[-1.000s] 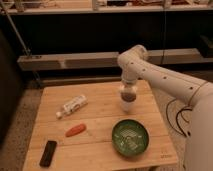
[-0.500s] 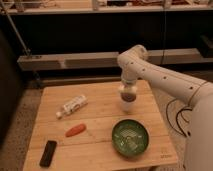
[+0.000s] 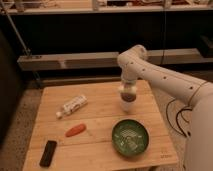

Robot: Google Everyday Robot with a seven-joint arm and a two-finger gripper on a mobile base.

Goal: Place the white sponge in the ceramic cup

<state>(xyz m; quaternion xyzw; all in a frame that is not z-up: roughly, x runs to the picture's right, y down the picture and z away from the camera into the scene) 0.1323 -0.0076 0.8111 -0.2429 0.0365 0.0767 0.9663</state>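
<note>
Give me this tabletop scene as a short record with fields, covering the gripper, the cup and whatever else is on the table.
gripper: gripper points down, directly over the ceramic cup, near the table's back right
ceramic cup: ceramic cup stands upright on the wooden table, behind the green bowl
white sponge: held in the gripper, over the ceramic cup
green bowl: green bowl at front right
bottle: white labelled bottle lying on its side, left of centre
orange object: small orange object in front of the bottle
black object: flat black object at front left corner
</note>
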